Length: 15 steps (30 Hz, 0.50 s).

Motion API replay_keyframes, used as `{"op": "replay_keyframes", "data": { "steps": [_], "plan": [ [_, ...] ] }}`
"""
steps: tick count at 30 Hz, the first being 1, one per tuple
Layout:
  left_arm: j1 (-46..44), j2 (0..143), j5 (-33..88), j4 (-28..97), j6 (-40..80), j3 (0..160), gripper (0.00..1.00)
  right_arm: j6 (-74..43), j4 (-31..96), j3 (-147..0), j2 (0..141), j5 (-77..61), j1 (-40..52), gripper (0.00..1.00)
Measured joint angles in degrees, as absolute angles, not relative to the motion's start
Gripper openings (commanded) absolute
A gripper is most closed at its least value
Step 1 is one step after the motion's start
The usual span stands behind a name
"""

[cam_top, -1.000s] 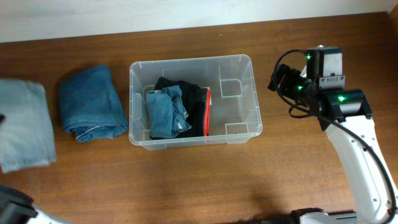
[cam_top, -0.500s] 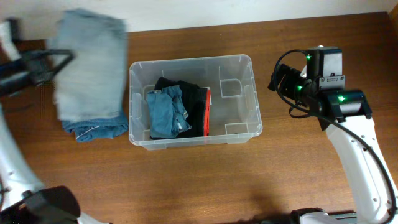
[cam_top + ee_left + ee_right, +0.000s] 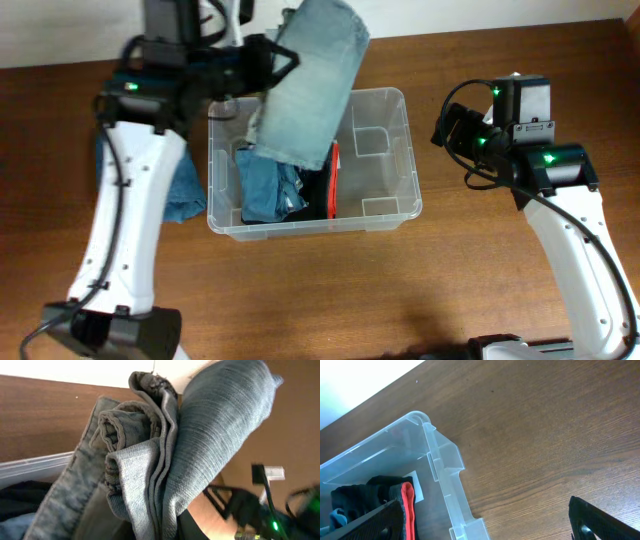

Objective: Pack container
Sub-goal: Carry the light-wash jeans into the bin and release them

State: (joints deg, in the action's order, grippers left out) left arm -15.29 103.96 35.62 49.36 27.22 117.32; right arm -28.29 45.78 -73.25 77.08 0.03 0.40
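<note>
**L. side.** Left gripper (image 3: 268,58): fingers clamped on a folded pale-blue denim garment (image 3: 310,85). The wrist cam is filled by that garment's stacked folds (image 3: 210,450), so the fingers themselves can't be made out there. Garment hangs tilted in the air over the back-left part of the large clear plastic rectangular container (image 3: 410,150), and its lower edge overlaps the contents as seen from overhead. L. arm reaches in from the near-left table edge and crosses over a folded darker-blue denim piece (image 3: 185,195) lying on the table just beside the container's left wall.

**R. side.** Right gripper (image 3: 442,127): dark fingers (image 3: 370,520) spread wide apart, holding nothing. It sits off the container's right wall, apart from it, pointing toward it.

**Container.** Sits approx. centre of the brown wooden table (image 3: 400,290), upright, no lid on. Inside, left half: a folded mid-blue denim item (image 3: 265,185), with a black garment with red trim (image 3: 318,180) touching it on the right. Right half shows bare base and moulded ribs. R. wrist cam shows the corner rim (image 3: 440,460) and the red trim inside.
</note>
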Motion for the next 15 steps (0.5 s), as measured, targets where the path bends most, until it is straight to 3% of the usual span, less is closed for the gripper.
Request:
{"op": "replay_keyframes", "data": {
  "steps": [5, 15],
  "plan": [
    [-19.84, 105.78, 30.13, 46.68, 35.22, 113.84, 0.0, -28.29, 45.78, -73.25, 77.08, 0.03, 0.4, 0.98],
    [-28.16, 110.8, 26.02, 29.71, 49.25, 97.54, 0.0, -28.29, 45.78, -73.25, 77.08, 0.03, 0.4, 0.98]
  ]
}}
